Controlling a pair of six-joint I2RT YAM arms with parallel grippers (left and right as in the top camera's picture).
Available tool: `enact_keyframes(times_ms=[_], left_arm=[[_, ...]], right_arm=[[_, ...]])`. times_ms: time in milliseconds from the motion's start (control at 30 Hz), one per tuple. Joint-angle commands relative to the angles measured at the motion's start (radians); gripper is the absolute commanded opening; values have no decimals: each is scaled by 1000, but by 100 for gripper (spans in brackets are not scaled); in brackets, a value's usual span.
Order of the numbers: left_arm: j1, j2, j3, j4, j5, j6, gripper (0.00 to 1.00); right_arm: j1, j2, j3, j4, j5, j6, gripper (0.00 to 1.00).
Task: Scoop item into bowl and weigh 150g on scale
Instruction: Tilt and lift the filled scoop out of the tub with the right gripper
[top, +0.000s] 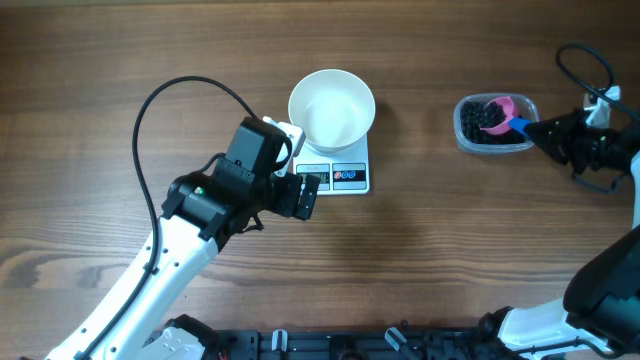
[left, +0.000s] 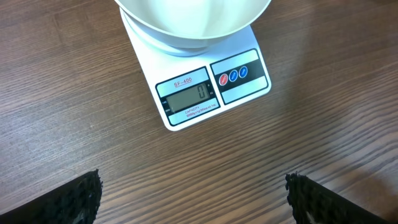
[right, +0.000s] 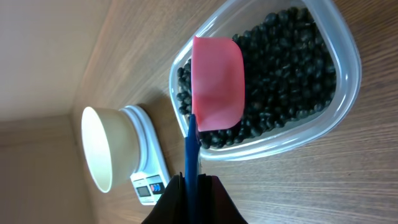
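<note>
Brown wood-grain table (top: 90, 80) fills every view. On the left side, the left gripper (left: 194, 200) hangs just near of the scale (left: 211, 87), its fingers spread wide and holding nothing. The wrist view looks down on the display (left: 188, 97), which reads zero, and on the round buttons (left: 234, 75) beside it.

The white bowl (top: 331, 110) sits on the far part of the scale and is empty.

Well to the right stands the clear tub (right: 342, 81) holding the black beans (right: 286, 74). The pink scoop (right: 217, 81) lies on the beans with its blue handle (right: 191, 155) pointing out over the tub's rim. The right gripper (right: 189, 186) has its fingers closed tight on that handle. I cannot tell whether the scoop carries any beans.

By my reading, the first load is being taken and nothing has been weighed. The next move calls for:
- driving the scoop under the beans
- lifting it level
- carrying it left across the bare table
- tipping it over the bowl without knocking the scale or meeting the left arm

Counted:
- two arms
- one scale with one display and three buttons
- one bowl
- one tub
- one scoop
- beans too many to count
</note>
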Motion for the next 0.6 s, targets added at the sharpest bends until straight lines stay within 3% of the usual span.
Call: enact_keyframes(times_ms=[0, 200, 567], left_arm=[[4, -7, 19, 0, 8, 23, 100], [4, -7, 19, 0, 8, 23, 100], [4, -7, 19, 0, 8, 23, 100]], right_arm=[[-26, 17, -2, -7, -66, -26, 4], [-85, 17, -2, -36, -84, -47, 4], [-169, 17, -2, -92, -341, -109, 4]])
